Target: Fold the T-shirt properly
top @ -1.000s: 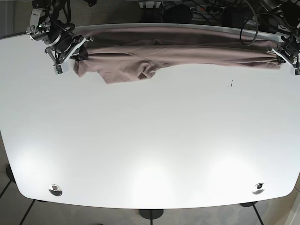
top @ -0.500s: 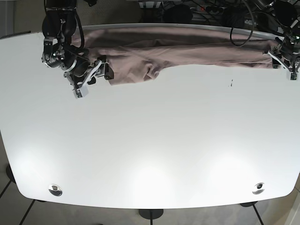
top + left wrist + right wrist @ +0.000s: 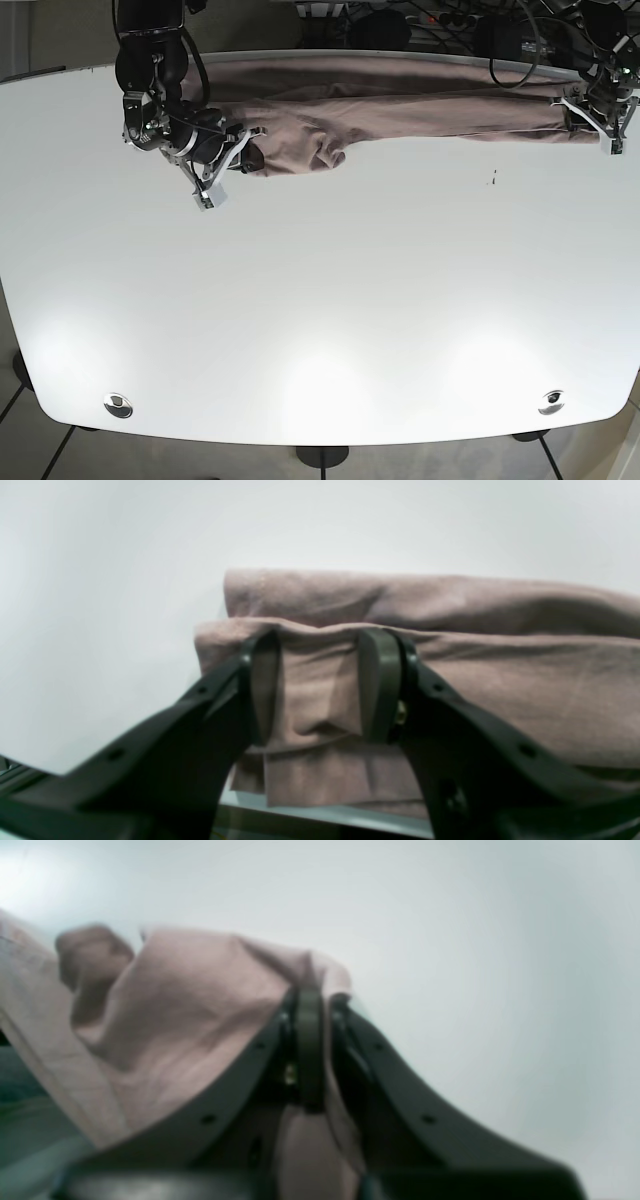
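Cables [image 3: 430, 18] crowd behind white table [image 3: 330, 300] bearing T-shirt [image 3: 400, 95].

bare table [image 3: 320, 300] ahead, T-shirt [image 3: 400, 95] bunched along far edge

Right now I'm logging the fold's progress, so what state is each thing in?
T-shirt: bunched in a long strip along the table's far edge, not folded flat.
Left gripper: open, fingers straddling the cloth's end.
Right gripper: shut on a fold of the T-shirt.
Table: white, carrying the T-shirt.
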